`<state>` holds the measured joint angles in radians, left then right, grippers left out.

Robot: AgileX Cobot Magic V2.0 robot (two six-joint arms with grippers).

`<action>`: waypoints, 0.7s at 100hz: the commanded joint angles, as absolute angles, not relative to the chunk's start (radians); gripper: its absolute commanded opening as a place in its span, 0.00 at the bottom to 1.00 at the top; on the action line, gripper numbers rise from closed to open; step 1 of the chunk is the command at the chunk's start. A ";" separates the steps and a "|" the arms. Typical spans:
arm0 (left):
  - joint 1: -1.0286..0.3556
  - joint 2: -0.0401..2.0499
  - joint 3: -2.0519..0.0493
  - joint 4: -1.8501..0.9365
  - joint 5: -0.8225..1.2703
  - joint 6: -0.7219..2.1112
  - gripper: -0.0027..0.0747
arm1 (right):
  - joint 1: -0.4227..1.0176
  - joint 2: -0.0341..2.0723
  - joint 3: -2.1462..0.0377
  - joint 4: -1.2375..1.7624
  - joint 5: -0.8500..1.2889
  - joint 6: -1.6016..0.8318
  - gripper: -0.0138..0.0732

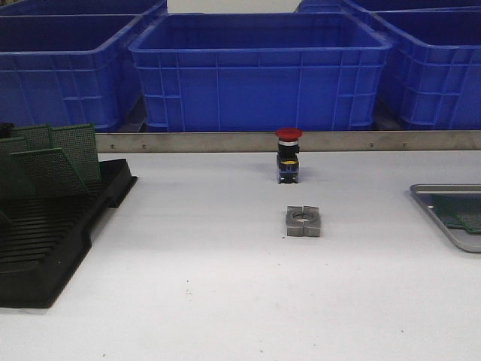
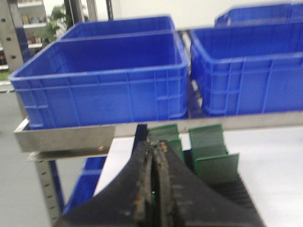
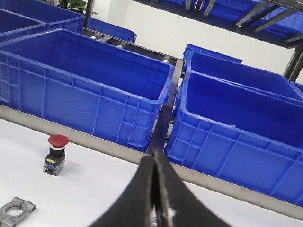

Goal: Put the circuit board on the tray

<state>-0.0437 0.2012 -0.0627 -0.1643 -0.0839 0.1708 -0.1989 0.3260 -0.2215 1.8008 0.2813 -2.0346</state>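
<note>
Several green circuit boards (image 1: 75, 150) stand upright in the black slotted rack (image 1: 45, 241) at the left of the table. Another green board (image 1: 467, 215) lies flat in the grey tray (image 1: 447, 187) at the right edge, partly cut off by the frame. Only the tip of my left gripper shows in the front view. In the left wrist view my left gripper (image 2: 155, 145) is shut and empty, just short of the rack's boards (image 2: 206, 137). In the right wrist view my right gripper (image 3: 155, 157) is shut and empty above the table; all but a bit of the tray's edge is out of that view.
A red push-button switch (image 1: 288, 154) stands mid-table, with a split metal clamp block (image 1: 303, 221) in front of it; both show in the right wrist view (image 3: 55, 153). Big blue crates (image 1: 259, 75) line the back behind a metal rail (image 1: 225, 141).
</note>
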 commanded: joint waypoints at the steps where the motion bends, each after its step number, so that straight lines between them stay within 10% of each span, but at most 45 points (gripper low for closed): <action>1: -0.056 0.205 -0.047 -0.056 -0.207 0.021 0.01 | -0.199 0.330 -0.249 1.896 0.299 -2.046 0.09; 25: -0.032 -0.045 0.025 -0.092 0.161 -0.007 0.01 | -0.199 0.330 -0.249 1.896 0.300 -2.046 0.09; 70: -0.024 -0.033 0.023 -0.099 0.165 -0.027 0.01 | -0.199 0.333 -0.249 1.896 0.299 -2.046 0.09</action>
<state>-0.0255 -0.0060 0.0031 -0.0884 0.2360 -0.0157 -0.1989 0.3260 -0.2193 1.8014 0.2808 -2.0346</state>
